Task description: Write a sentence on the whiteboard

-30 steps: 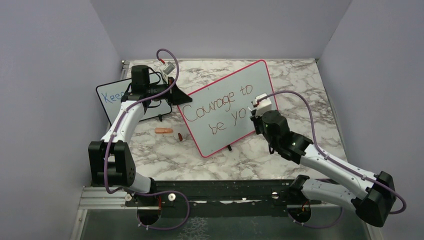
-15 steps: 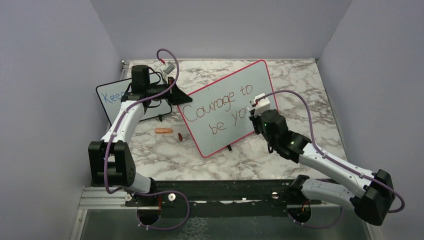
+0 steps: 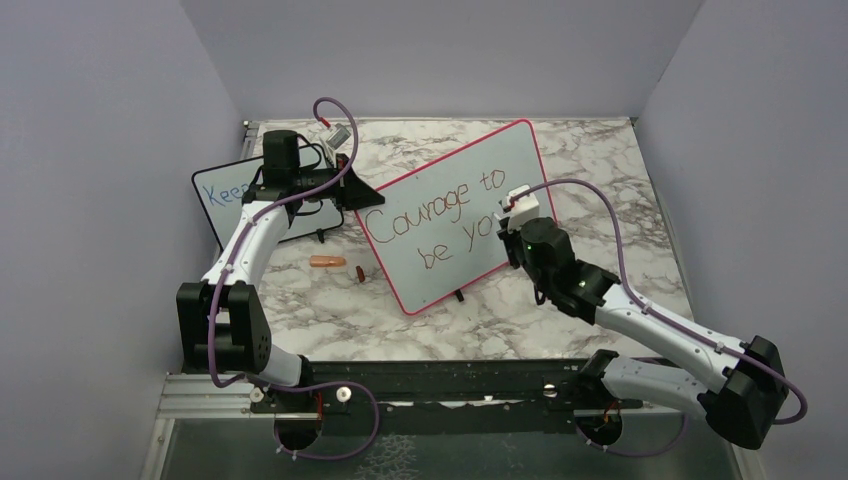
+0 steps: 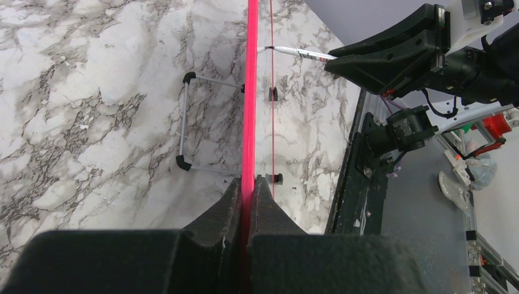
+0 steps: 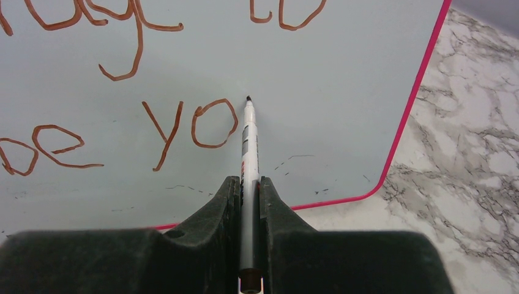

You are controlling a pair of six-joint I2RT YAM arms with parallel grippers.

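right pincer (image 5: 248, 182) nudges leftward, pinching the marker (image 5: 248, 135) to continue the sentence (image 5: 173, 125); left pincer (image 4: 248, 180) clamps the whiteboard (image 3: 515, 165) steady.

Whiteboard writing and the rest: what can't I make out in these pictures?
- Top view: the smaller board shows only "Keep"; the left arm covers the rest.
- Top view: two items nearby are too small to name.
- Left wrist view: the whiteboard is edge-on in the left gripper, its face unreadable.
- Right wrist view: the sentence is cut off by the top and left edges.
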